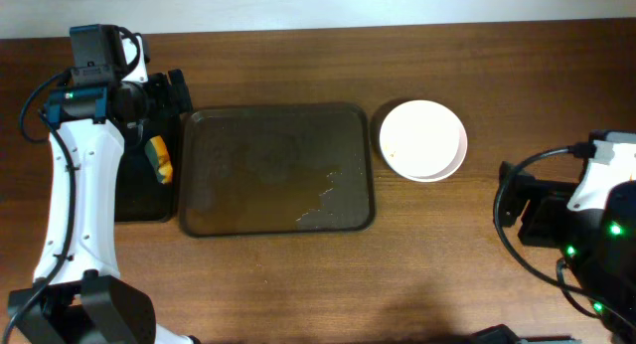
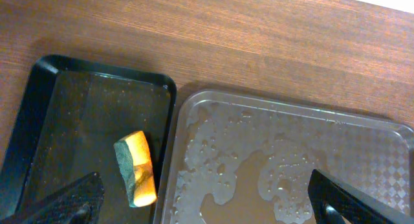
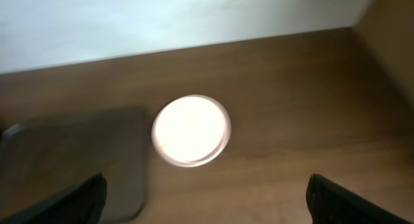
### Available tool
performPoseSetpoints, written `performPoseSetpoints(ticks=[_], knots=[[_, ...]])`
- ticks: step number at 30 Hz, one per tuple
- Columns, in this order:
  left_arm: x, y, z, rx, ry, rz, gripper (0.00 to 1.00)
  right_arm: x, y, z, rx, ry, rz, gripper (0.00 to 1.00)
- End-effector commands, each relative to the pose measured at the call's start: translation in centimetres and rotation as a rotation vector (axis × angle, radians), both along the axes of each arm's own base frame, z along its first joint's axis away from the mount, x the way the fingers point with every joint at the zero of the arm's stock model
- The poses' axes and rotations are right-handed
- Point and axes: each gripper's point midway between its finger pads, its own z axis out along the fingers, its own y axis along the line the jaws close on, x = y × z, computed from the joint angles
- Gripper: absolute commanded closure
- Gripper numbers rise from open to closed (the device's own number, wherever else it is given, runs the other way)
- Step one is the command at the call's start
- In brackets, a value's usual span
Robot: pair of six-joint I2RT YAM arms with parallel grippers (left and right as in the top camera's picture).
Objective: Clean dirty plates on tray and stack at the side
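The large brown tray (image 1: 199,185) lies mid-table, wet, with no plates on it; it also shows in the left wrist view (image 2: 362,130). White plates (image 1: 422,138) sit stacked on the table right of the tray, seen too in the right wrist view (image 3: 191,129). A yellow-and-green sponge (image 1: 159,160) lies in a small black tray (image 1: 139,207), also in the left wrist view (image 2: 136,167). My left gripper (image 2: 204,201) is open and empty above the gap between the trays. My right gripper (image 3: 204,198) is open and empty, well back from the plates.
The small black tray (image 2: 39,114) sits against the brown tray's left edge. Water pools and droplets (image 2: 272,162) cover the brown tray's surface. Bare wooden table lies between the plates and my right arm (image 1: 596,205). A pale wall runs along the far edge.
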Motion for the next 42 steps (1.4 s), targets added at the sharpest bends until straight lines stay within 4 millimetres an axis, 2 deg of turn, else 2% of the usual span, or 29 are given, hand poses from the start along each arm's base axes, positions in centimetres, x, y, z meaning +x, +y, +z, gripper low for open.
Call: performPoseSetpoints(ticks=[1, 3, 4, 8, 10, 12, 15, 17, 22, 23, 42], knots=[[0.1, -0.1, -0.1, -0.011, 0.001, -0.004, 0.01, 1.0, -2.9, -2.1, -0.052, -0.041, -0.168, 0.02], [0.1, -0.2, -0.1, -0.011, 0.001, -0.004, 0.01, 1.8, -2.9, -3.9, -0.039, -0.133, -0.131, 0.02], [0.1, -0.1, -0.1, -0.011, 0.001, -0.004, 0.01, 2.1, -2.3, -5.0, -0.054, -0.207, -0.055, 0.02], [0.1, -0.1, -0.1, -0.011, 0.001, -0.004, 0.01, 0.6, -1.6, -10.2, -0.017, -0.340, 0.032, 0.02], [0.1, -0.1, -0.1, -0.011, 0.001, -0.004, 0.01, 0.5, -1.0, -12.7, -0.001, -0.378, 0.071, 0.02], [0.1, -0.2, -0.1, -0.011, 0.001, -0.004, 0.01, 1.1, 0.1, -14.5, -0.043, -0.449, 0.162, 0.02], [0.1, -0.2, -0.1, -0.011, 0.001, -0.004, 0.01, 2.2, 0.5, -17.3, -0.044, -0.554, 0.183, 0.02], [0.1, -0.1, -0.1, -0.011, 0.001, -0.004, 0.01, 2.6, 0.6, -18.7, -0.046, -0.587, 0.185, 0.02], [0.1, -0.1, -0.1, -0.011, 0.001, -0.004, 0.01, 3.3, 0.4, -23.0, -0.038, -0.510, 0.180, 0.02], [0.1, -0.2, -0.1, -0.011, 0.001, -0.004, 0.01, 3.3, 0.4, -23.5, -0.037, -0.496, 0.179, 0.02], [0.1, -0.1, -0.1, -0.009, -0.001, -0.004, 0.01, 3.3, 0.4, -23.5, -0.037, -0.496, 0.180, 0.02]])
